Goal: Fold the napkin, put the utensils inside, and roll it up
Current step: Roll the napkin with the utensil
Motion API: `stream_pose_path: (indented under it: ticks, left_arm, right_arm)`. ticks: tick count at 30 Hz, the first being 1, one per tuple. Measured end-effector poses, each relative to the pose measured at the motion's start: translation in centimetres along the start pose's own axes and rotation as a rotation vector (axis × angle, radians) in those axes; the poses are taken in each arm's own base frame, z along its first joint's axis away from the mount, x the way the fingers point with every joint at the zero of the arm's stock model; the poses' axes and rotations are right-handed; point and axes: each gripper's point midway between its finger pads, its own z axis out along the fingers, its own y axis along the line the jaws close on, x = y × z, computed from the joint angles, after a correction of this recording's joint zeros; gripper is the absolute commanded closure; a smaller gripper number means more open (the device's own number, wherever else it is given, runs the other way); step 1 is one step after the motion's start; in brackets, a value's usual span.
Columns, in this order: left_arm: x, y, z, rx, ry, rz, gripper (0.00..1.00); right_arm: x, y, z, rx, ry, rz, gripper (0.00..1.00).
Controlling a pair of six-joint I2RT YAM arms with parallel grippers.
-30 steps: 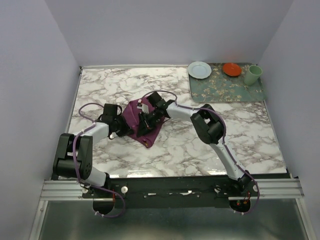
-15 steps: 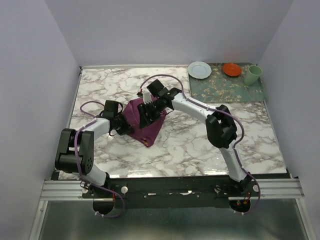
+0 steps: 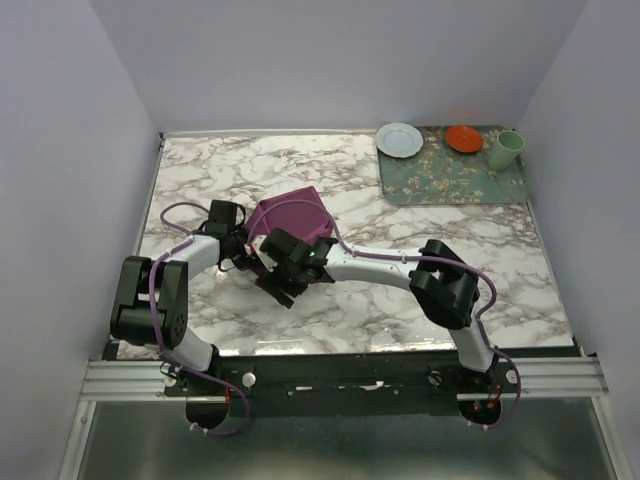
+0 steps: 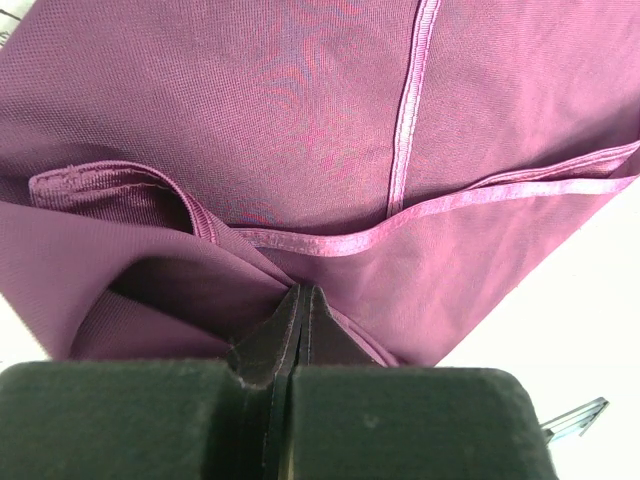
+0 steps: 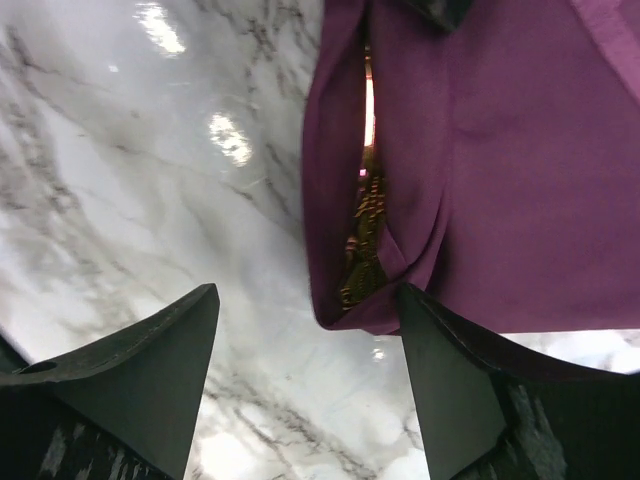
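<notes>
The plum-purple napkin (image 3: 292, 213) lies folded on the marble table (image 3: 452, 239), left of the middle. My left gripper (image 3: 243, 243) is at its left edge. In the left wrist view the jaws are shut on a bunched fold of the napkin (image 4: 420, 130), pinched at the gripper (image 4: 298, 292). My right gripper (image 3: 280, 283) hovers over the napkin's near end, open and holding nothing. In the right wrist view the gripper (image 5: 307, 302) spans the near corner of the napkin (image 5: 500, 180). The knife's orange-gold handle (image 5: 361, 250) shows inside the open fold; its blade is hidden.
A green floral mat (image 3: 450, 178) lies at the back right. On it stand a pale blue plate (image 3: 399, 139), a red-orange dish (image 3: 464, 138) and a green cup (image 3: 505, 150). Plain walls close in the table's sides and back.
My right arm swung from over the napkin's middle round to its near end, and its gripper opened wide. The napkin's top now shows uncovered. The left gripper stayed shut on the cloth.
</notes>
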Motion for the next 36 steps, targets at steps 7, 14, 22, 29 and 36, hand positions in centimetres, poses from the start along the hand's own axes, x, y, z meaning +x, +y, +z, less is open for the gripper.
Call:
stream_pose_path:
  ticks: [7, 14, 22, 29, 36]
  left_arm:
    - [0.0, 0.0, 0.0, -0.001, 0.001, -0.004, 1.00]
    - [0.0, 0.0, 0.0, -0.001, 0.001, -0.009, 1.00]
    - [0.0, 0.0, 0.0, -0.001, 0.002, -0.011, 1.00]
    - [0.0, 0.0, 0.0, -0.002, 0.002, -0.011, 1.00]
    - [0.0, 0.0, 0.0, -0.002, 0.001, -0.013, 1.00]
  right_arm:
    - [-0.5, -2.1, 0.3, 0.201, -0.033, -0.096, 0.22]
    - [-0.8, -3.1, 0.7, 0.302, -0.048, -0.131, 0.24]
    - [-0.6, -2.8, 1.1, 0.303, -0.052, -0.136, 0.23]
    - [-0.7, -2.7, 1.2, 0.301, -0.060, -0.132, 0.21]
    - [-0.5, -2.4, 1.4, 0.283, -0.056, -0.136, 0.21]
